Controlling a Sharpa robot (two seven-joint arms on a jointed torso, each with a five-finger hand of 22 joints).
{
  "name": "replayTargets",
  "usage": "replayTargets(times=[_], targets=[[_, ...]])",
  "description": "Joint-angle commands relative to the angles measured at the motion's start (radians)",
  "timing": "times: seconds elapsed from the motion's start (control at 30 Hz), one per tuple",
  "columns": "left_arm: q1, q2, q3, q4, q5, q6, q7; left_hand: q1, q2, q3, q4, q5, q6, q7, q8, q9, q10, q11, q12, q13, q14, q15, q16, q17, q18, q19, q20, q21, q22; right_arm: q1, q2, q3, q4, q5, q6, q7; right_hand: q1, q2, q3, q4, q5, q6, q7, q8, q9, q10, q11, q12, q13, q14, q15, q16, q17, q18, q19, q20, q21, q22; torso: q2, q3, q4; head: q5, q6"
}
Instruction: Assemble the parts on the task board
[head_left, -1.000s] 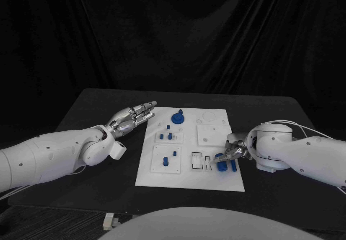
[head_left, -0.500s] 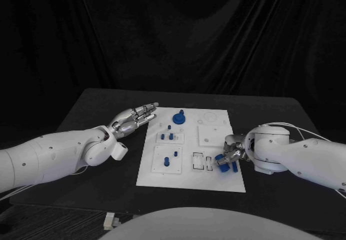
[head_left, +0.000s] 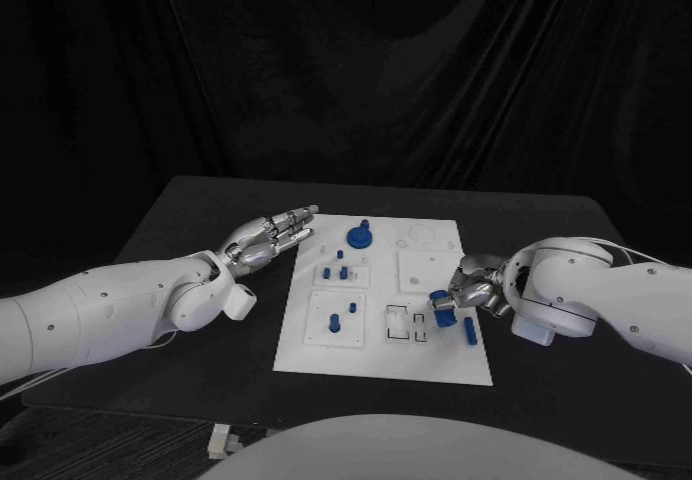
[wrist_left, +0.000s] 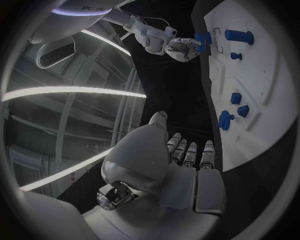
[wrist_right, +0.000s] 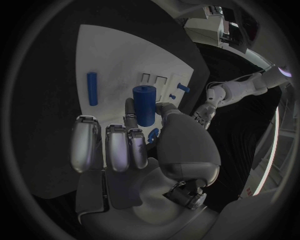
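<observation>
My right hand (wrist_right: 140, 150) holds a blue cylinder (wrist_right: 144, 104) level, pinched above the right side of the task board (head_left: 433, 362). My left hand (head_left: 267, 238) waits flat and wide, holding nothing, beside the board. I think I am carrying the peg. Next I must line it up over its marked rectangle.

Task board (head_left: 378, 355), white, centred on my black counter (head_left: 188, 215). My right hand (head_left: 469, 291) pinches a blue part (head_left: 444, 308) over its right side; another part (head_left: 470, 331) lies alongside. My left hand (head_left: 268, 237), fingers (head_left: 296, 216) extended, beside its left edge.
</observation>
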Motion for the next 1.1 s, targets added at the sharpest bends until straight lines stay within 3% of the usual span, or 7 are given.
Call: replayTargets(times=[0.03, 0.3, 0.4, 0.57, 0.6, 0.67, 1.1], targets=[[-0.002, 0.002, 0.001, 0.001, 0.006, 0.01, 0.034, 0.003, 0.01, 0.004, 0.0, 0.005, -0.001, 0.004, 0.004, 0.001, 0.001, 0.007, 0.001, 0.001, -0.002, 0.008, -0.007, -0.002, 0.012, -0.001, 0.004, -0.001, 0.001, 0.009, 0.002, -0.001, 0.013, 0.199, -0.08, -0.003, -0.01, 0.023, 0.168, -0.153, 0.025, -0.007, -0.003, 0.008, 0.027, 0.108, -0.006, 0.003, 0.263, 0.064, -0.007, -0.007, 0.011, -0.008, 0.037, 0.004, -0.007, 0.192, 0.0, 0.0, -0.0001, 0.001, 0.0], [-0.002, 0.002, 0.001, 0.002, 0.006, 0.012, 0.034, 0.004, 0.01, 0.005, -0.001, 0.005, 0.0, 0.004, 0.004, 0.001, 0.001, 0.007, 0.002, 0.001, -0.002, 0.009, -0.007, -0.002, 0.012, -0.001, 0.005, -0.001, 0.002, 0.006, 0.041, -0.001, -0.004, 0.323, -0.083, -0.009, -0.088, 0.024, 0.179, -0.126, -0.058, -0.019, -0.003, 0.01, 0.038, 0.108, -0.005, 0.003, 0.263, 0.063, -0.005, -0.01, 0.002, -0.007, 0.034, 0.005, -0.011, 0.19, 0.0, -0.0001, 0.0, 0.009, 0.0], [-0.002, 0.002, 0.001, 0.002, 0.006, 0.012, 0.034, 0.004, 0.01, 0.005, -0.001, 0.005, -0.001, 0.004, 0.004, 0.001, 0.001, 0.007, 0.002, 0.001, -0.002, 0.011, -0.007, -0.002, 0.012, -0.001, 0.006, -0.001, 0.001, -0.007, 0.058, -0.001, -0.018, 0.337, -0.066, -0.012, -0.106, 0.027, 0.181, -0.121, -0.117, -0.022, -0.002, 0.009, 0.039, 0.108, -0.004, 0.003, 0.263, 0.062, -0.005, -0.011, -0.002, -0.007, 0.034, 0.006, -0.012, 0.19, 0.0, -0.0002, 0.0, 0.01, 0.0], [-0.002, 0.003, 0.001, 0.002, 0.006, 0.014, 0.033, 0.004, 0.01, 0.006, -0.001, 0.005, -0.001, 0.004, 0.004, 0.001, 0.001, 0.007, 0.002, 0.001, -0.002, 0.012, -0.007, -0.002, 0.012, 0.0, 0.007, -0.001, 0.002, -0.022, 0.076, -0.001, -0.037, 0.34, -0.054, -0.015, -0.116, 0.028, 0.182, -0.117, -0.137, -0.025, 0.0, 0.006, 0.038, 0.108, -0.003, 0.003, 0.263, 0.062, -0.004, -0.012, -0.005, -0.006, 0.033, 0.006, -0.014, 0.189, 0.0, -0.0001, 0.0002, 0.012, 0.0], [-0.002, 0.003, 0.001, 0.002, 0.006, 0.015, 0.032, 0.004, 0.01, 0.006, -0.001, 0.005, -0.001, 0.004, 0.004, 0.001, 0.001, 0.007, 0.002, 0.001, -0.002, 0.012, -0.007, -0.002, 0.012, 0.0, 0.007, -0.001, 0.002, -0.025, 0.08, -0.001, -0.042, 0.34, -0.051, -0.015, -0.122, 0.03, 0.18, -0.113, -0.16, -0.026, 0.0, 0.005, 0.038, 0.108, -0.002, 0.003, 0.263, 0.062, -0.003, -0.012, -0.005, -0.006, 0.033, 0.007, -0.014, 0.189, 0.0, 0.0, 0.0003, 0.011, 0.0], [-0.002, 0.003, 0.001, 0.002, 0.006, 0.015, 0.032, 0.004, 0.01, 0.006, -0.001, 0.005, -0.001, 0.004, 0.004, 0.001, 0.001, 0.007, 0.002, 0.001, -0.002, 0.012, -0.007, -0.002, 0.012, 0.0, 0.007, -0.001, 0.002, -0.03, 0.086, -0.001, -0.05, 0.339, -0.043, -0.015, -0.154, 0.039, 0.168, -0.088, -0.269, -0.028, 0.003, 0.0, 0.035, 0.108, 0.001, 0.003, 0.263, 0.061, -0.001, -0.013, -0.009, -0.006, 0.031, 0.009, -0.017, 0.188, 0.0, -0.0002, 0.0007, 0.01, 0.0], [-0.003, 0.008, 0.001, 0.001, 0.006, 0.018, 0.032, 0.004, 0.01, 0.006, -0.001, 0.005, -0.001, 0.004, 0.004, 0.001, 0.001, 0.007, 0.002, 0.001, -0.002, 0.012, -0.007, -0.002, 0.012, 0.0, 0.007, -0.001, 0.002, -0.05, 0.116, -0.001, -0.087, 0.292, -0.011, -0.016, -0.136, 0.041, 0.171, -0.102, -0.323, -0.046, 0.009, -0.011, 0.031, 0.108, 0.005, 0.003, 0.263, 0.06, 0.002, -0.016, -0.017, -0.003, 0.027, 0.012, -0.03, 0.184, 0.0, -0.0002, -0.0004, 0.008, 0.0]])
